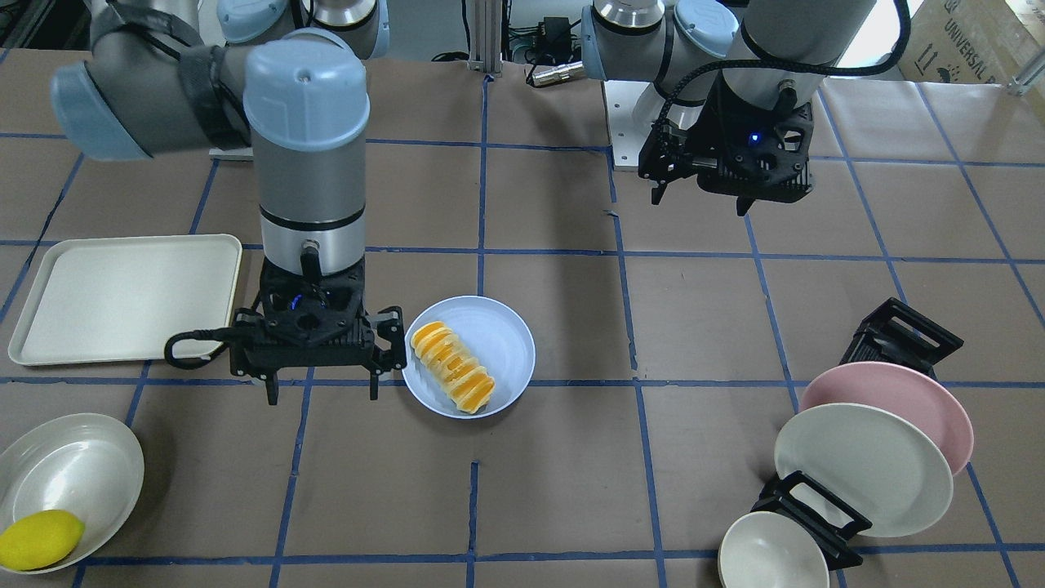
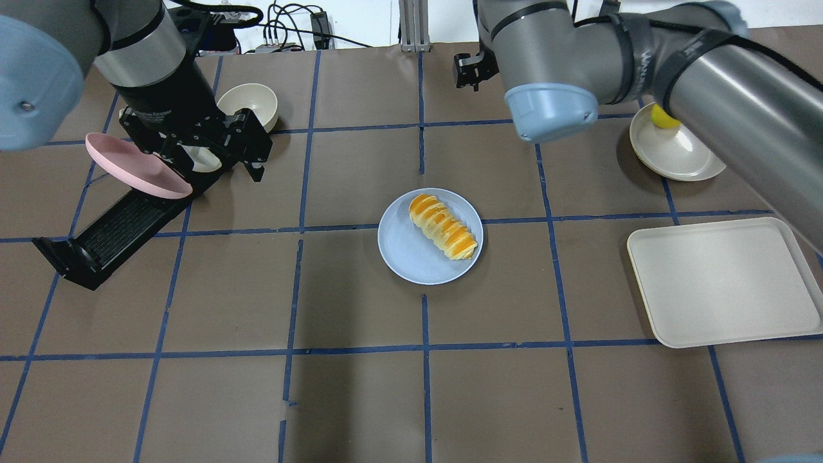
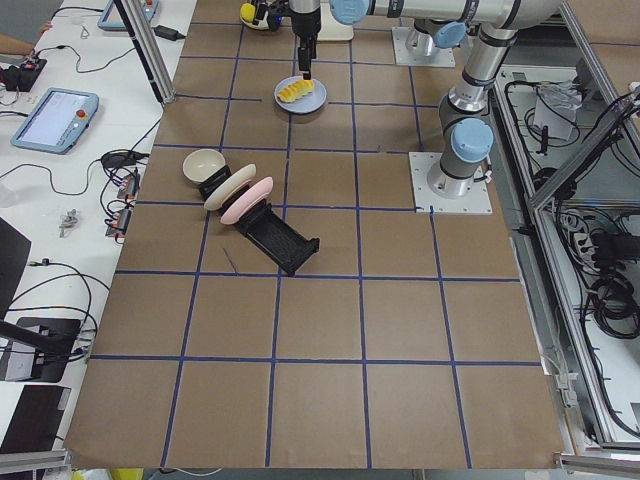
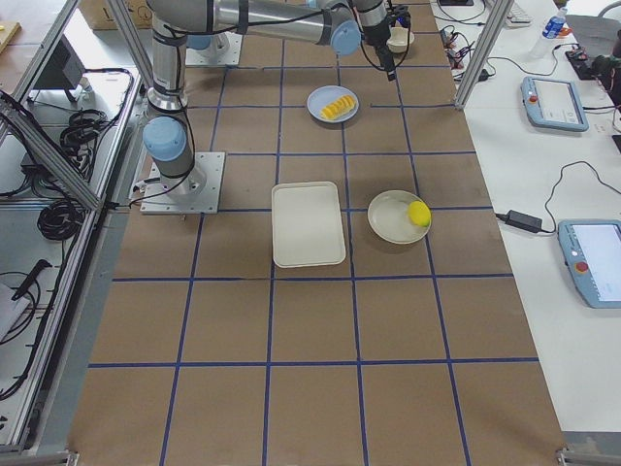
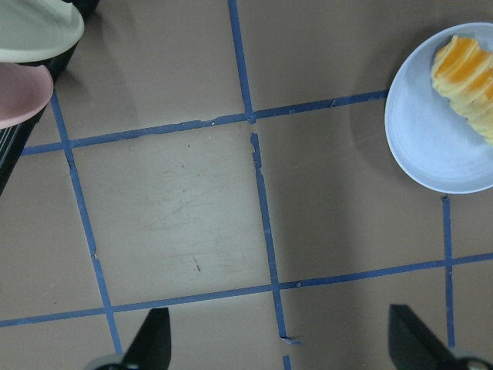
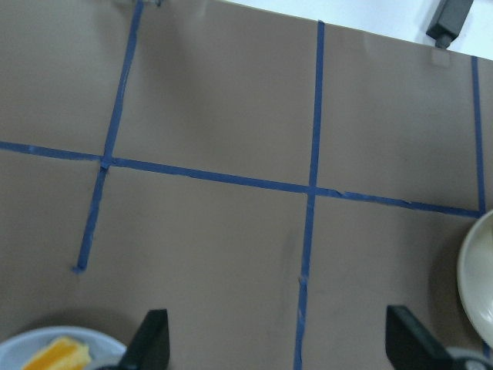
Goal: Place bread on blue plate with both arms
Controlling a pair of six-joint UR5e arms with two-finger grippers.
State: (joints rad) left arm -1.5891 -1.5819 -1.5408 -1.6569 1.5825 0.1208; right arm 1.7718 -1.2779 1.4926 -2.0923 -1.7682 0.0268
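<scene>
The bread (image 1: 453, 366), a ridged orange-golden loaf, lies on the blue plate (image 1: 502, 331) at the table's middle; both also show in the overhead view, bread (image 2: 443, 226) on plate (image 2: 408, 254). My right gripper (image 1: 322, 396) hangs open and empty just beside the plate, not touching it. Its wrist view shows open fingertips (image 6: 150, 343) with the plate's rim (image 6: 23, 351) at the bottom left. My left gripper (image 1: 700, 202) is open and empty, raised and well away from the plate, near the dish rack. Its wrist view has the plate (image 5: 435, 146) at the upper right.
A cream tray (image 1: 122, 294) lies on my right side. A white bowl (image 1: 82, 465) holds a yellow lemon-like oval (image 1: 41, 539). A black rack (image 1: 898, 331) on my left side holds a pink plate (image 1: 906, 400) and a white plate (image 1: 865, 469), beside a small bowl (image 1: 767, 555).
</scene>
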